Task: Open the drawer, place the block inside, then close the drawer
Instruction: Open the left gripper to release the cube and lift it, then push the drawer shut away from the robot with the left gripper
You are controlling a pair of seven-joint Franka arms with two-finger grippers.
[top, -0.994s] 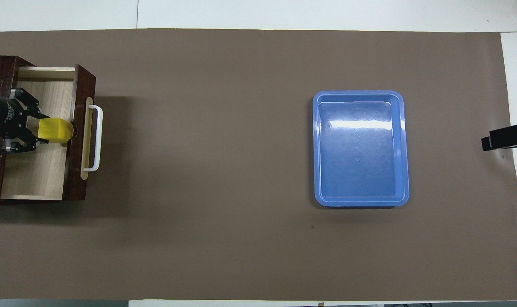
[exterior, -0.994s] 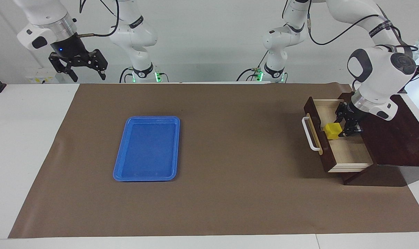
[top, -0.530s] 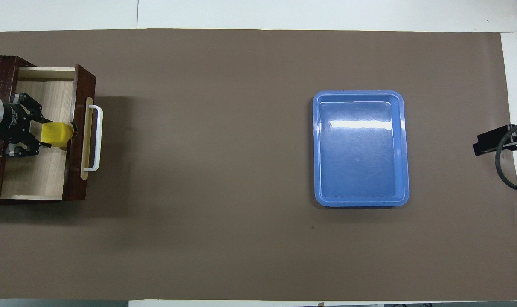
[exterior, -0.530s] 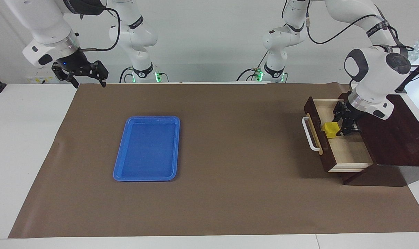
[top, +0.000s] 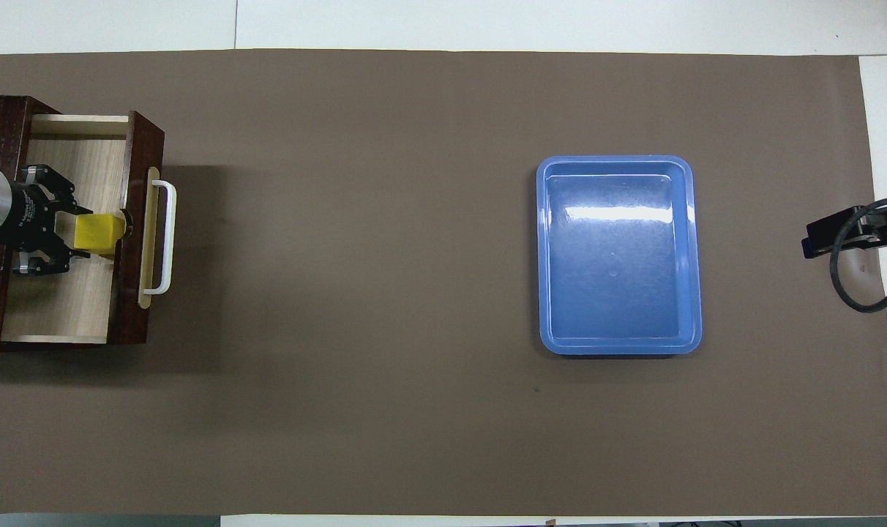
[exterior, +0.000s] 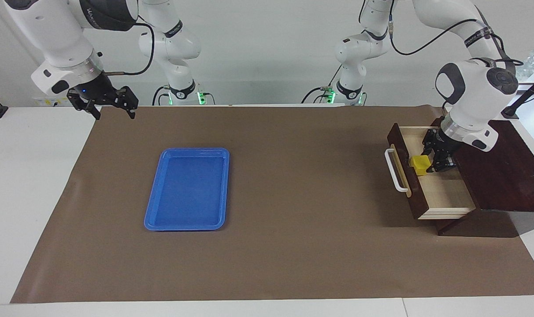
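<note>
White and jointed, the left arm bends down from above the dark wood box, its left gripper [exterior: 431, 162] lowered inside the pulled-out dark brown wooden drawer [exterior: 443, 193], fingers straddling the small bright yellow cube [exterior: 420, 165]; whether they clench it cannot be told. The cube sits near the drawer's front panel. The right gripper [exterior: 113, 108] waits raised over the table's right-arm end, fingers spread apart.

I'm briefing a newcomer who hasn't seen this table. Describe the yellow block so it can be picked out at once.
Start at the dark wood box at the left arm's end of the table; its drawer stands pulled open, showing a pale wood floor. The block sits inside, against the drawer's front panel, at the left hand. It is the only yellow thing, and far smaller than the blue tray.
</note>
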